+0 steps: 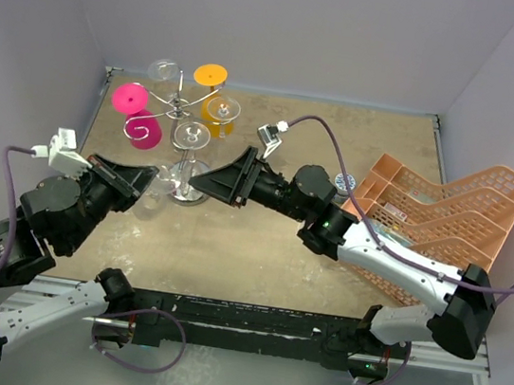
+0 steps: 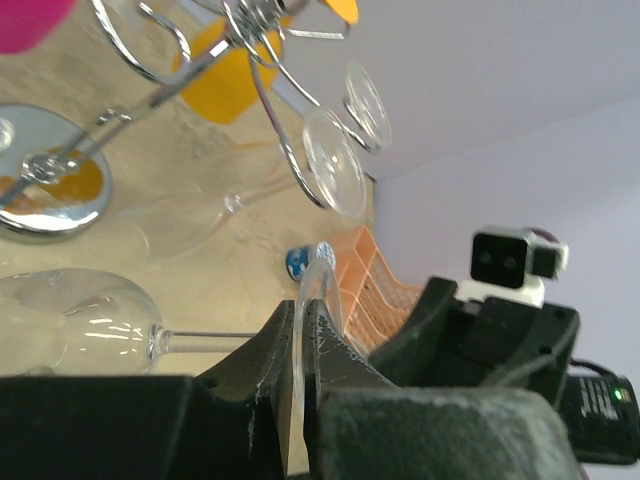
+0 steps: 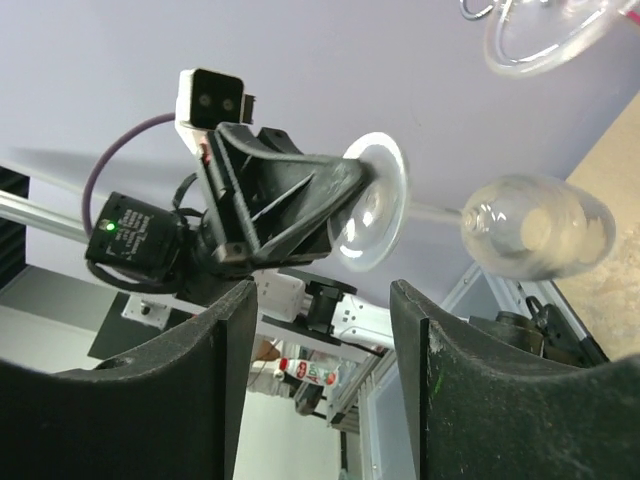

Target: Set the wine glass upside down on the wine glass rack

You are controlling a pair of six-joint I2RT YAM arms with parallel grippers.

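Top external view: the worktop (image 1: 258,250) carries the rack (image 1: 179,103) at its far left. The left end effector (image 2: 300,325) is pressed together on the foot (image 3: 370,200) of the wine glass (image 2: 85,322), which hangs upside down in the air just in front of the rack, bowl (image 3: 540,228) pointing down toward the worktop, apart from the spread right end effector (image 3: 320,290). Done well, I judge, the wrist keeps the bowl hanging down as the stem (image 2: 210,335) slides gently into a free slot.

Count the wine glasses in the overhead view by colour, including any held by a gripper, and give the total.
Pink wine glass: 1
Orange wine glass: 1
Clear wine glasses: 4
Total: 6
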